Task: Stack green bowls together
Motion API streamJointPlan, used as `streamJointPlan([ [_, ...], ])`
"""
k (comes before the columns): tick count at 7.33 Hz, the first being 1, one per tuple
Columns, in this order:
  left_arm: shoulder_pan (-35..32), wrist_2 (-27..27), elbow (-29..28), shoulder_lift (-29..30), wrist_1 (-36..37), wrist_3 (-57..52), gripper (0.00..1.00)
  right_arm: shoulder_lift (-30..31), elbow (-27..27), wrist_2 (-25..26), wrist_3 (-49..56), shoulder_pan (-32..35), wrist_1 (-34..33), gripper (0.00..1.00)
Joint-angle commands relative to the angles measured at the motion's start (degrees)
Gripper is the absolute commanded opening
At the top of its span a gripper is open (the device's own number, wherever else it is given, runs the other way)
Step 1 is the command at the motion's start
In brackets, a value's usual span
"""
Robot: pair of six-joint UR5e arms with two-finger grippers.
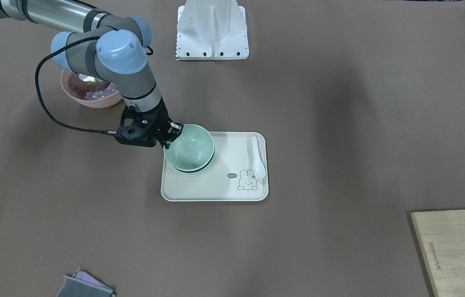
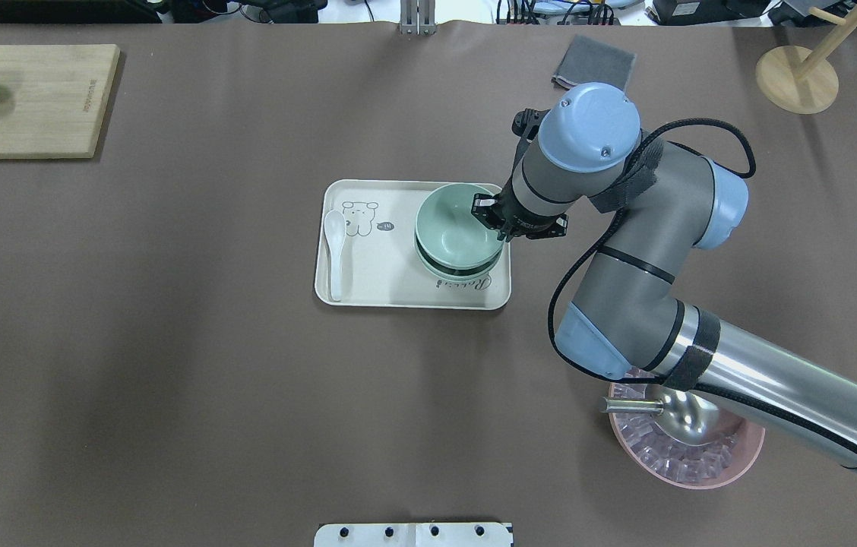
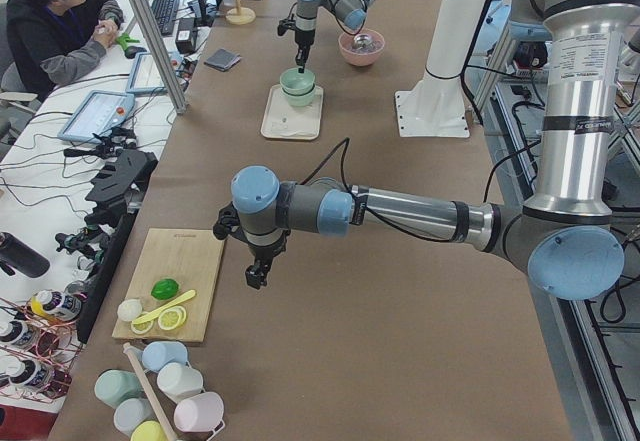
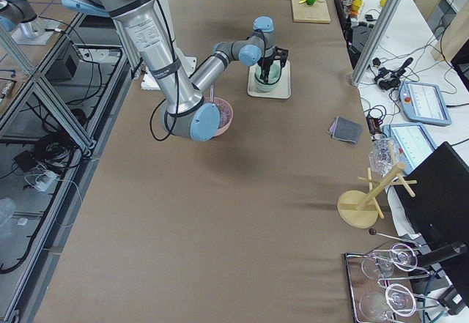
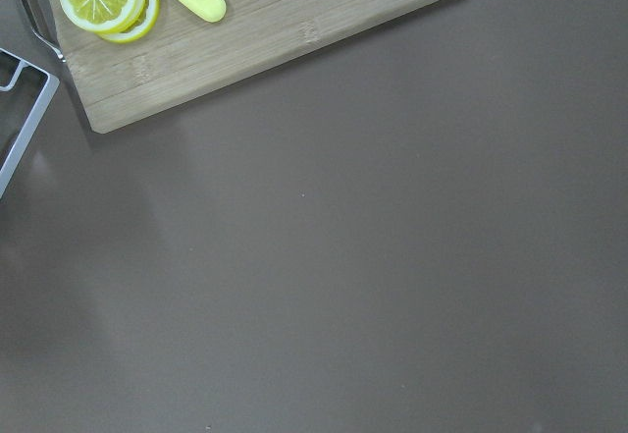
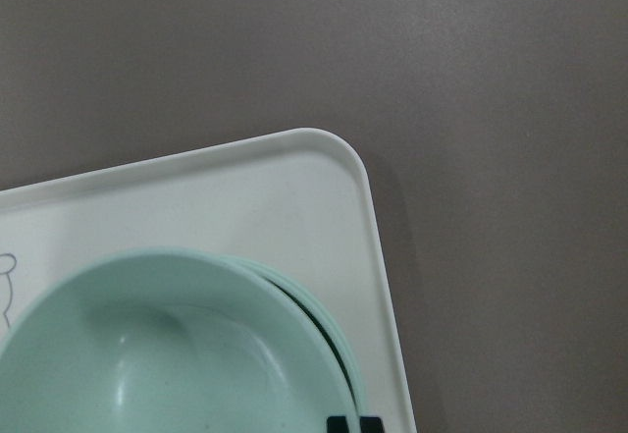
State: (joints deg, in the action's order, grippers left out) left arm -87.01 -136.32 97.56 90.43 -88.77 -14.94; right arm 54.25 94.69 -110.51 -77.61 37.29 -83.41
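A pale green bowl (image 1: 191, 148) hangs slightly tilted just above other green bowls (image 1: 193, 171) nested on a cream tray (image 1: 216, 189). A dark gap shows between it and the lower rims. My right gripper (image 1: 172, 134) is shut on the top bowl's rim (image 2: 455, 228) on the side toward the robot's right. The right wrist view shows the held bowl (image 6: 177, 354) over the tray corner (image 6: 245, 197). My left gripper (image 3: 256, 279) hovers over bare table near the cutting board, and I cannot tell whether it is open.
A white spoon (image 1: 257, 159) lies along the tray's far side from the bowls. A pink bowl (image 2: 687, 456) with a metal scoop (image 2: 683, 414) sits under the right arm. A wooden cutting board (image 2: 33, 99) with lemon and lime, a grey cloth (image 2: 594, 62) and a white mount (image 1: 212, 33) stand around.
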Motion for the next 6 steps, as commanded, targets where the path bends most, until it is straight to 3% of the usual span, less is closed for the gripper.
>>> streamJointPlan([
  [1,0.0,0.0,0.0,0.01,0.0,0.0,0.99,-0.11,-0.38,0.03,0.0,-0.02,0.0,0.0],
  [6,0.0,-0.09,0.08,-0.07,-0.09,0.35,0.99,-0.38,-1.08,-0.06,0.0,-0.55,0.0,0.0],
])
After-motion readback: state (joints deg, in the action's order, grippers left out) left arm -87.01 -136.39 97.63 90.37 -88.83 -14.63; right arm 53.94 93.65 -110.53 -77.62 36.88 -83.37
